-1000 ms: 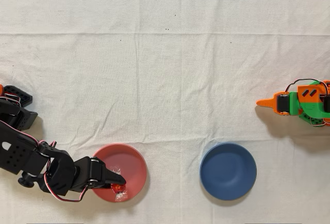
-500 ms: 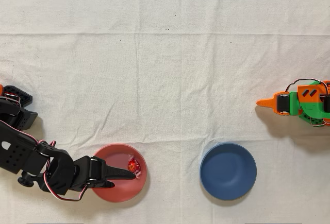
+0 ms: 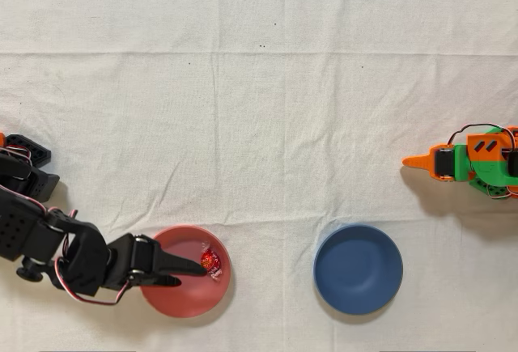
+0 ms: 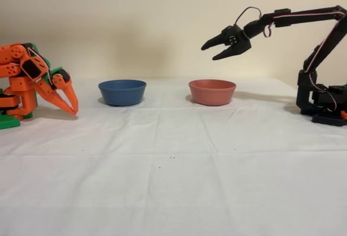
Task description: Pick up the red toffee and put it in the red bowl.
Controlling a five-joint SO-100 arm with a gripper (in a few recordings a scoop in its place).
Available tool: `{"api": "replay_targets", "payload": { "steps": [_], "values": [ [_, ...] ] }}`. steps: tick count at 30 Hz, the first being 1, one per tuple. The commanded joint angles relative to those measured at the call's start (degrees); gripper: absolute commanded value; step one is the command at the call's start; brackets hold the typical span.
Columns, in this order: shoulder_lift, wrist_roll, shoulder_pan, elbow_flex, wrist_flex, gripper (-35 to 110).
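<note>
Count on the table (image 3: 267,125): two bowls, namely one red bowl (image 3: 174,299) and one blue bowl (image 3: 358,269). One red toffee (image 3: 211,260), lying inside the red bowl. Two arms: one black arm (image 4: 303,21), one idle orange arm (image 4: 32,81).

Shiny red toffee (image 3: 211,261), salmon-red bowl (image 3: 188,303), dark blue bowl (image 3: 358,269), white tablecloth (image 3: 259,125), black arm (image 4: 303,16).

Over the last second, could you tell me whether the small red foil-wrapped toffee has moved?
Yes. In the overhead view the red toffee went from the lower edge of the salmon-red bowl up toward its right side, now lying free inside it.
</note>
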Motion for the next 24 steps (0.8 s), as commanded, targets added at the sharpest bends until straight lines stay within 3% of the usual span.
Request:
{"api": "replay_targets", "payload": {
  "steps": [1,24],
  "values": [
    [6.42,1.85,-3.78,0.53,0.26,21],
    [25.75,19.25,-18.46,10.28,2.64,10]
  ]
}}
